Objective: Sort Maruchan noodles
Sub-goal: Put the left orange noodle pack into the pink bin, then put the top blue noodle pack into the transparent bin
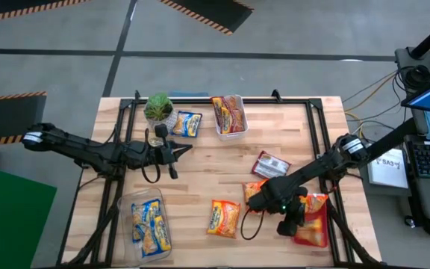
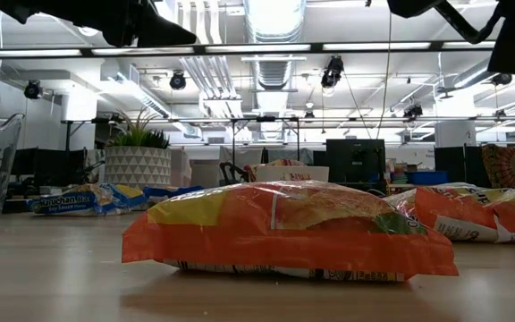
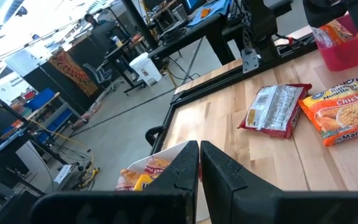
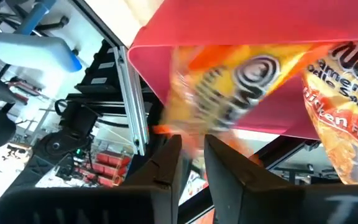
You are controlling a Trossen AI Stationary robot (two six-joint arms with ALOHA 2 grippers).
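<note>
At the left front, the clear plastic bin holds the blue-and-yellow noodle packets, so this colour is sorted there. The left gripper waits over the middle, its fingers pressed together and holding nothing. An orange-yellow packet lies loose, not yet sorted. The right gripper is over the red bin; its fingers are almost together, and I cannot tell if they pinch something.

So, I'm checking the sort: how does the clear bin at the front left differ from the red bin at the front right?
The clear bin holds blue-and-yellow packets; the red bin holds orange ones. No arm is over the clear bin, while the right gripper hangs at the red bin. Both sit at the table's front edge, holding noodle packets.
</note>
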